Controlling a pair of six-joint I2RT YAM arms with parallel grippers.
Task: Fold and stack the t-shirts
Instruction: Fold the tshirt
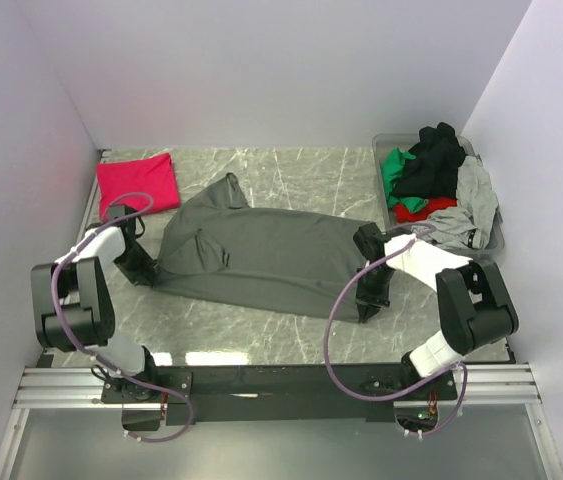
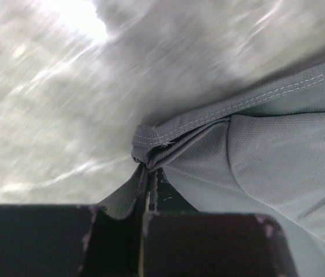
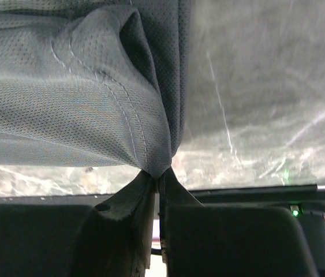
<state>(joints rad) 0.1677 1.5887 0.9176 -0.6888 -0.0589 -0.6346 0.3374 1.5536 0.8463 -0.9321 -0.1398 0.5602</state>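
Nearest to the arm bases, the left fingers [image 2: 153, 187] are closed together on the near left corner of the dark grey t-shirt [image 1: 261, 255]. The left wrist view shows its stitched hem bunched and pinched between them. The right fingers [image 3: 161, 187] are also clamped on this shirt, at its near right edge, where the cloth hangs in a fold above the tips. The shirt lies spread across the middle of the bench [image 1: 291, 175], wrinkled, with one sleeve pointing to the far side. Further back at the left, a magenta t-shirt [image 1: 139, 183] lies folded flat, just apart from the grey one. At the far right stands a clear tub [image 1: 381, 150] holding a loose pile: a black t-shirt [image 1: 436, 160] on top, a green t-shirt [image 1: 396, 170], a red t-shirt [image 1: 426, 208] and a light grey t-shirt [image 1: 476, 200] hanging over its rim.
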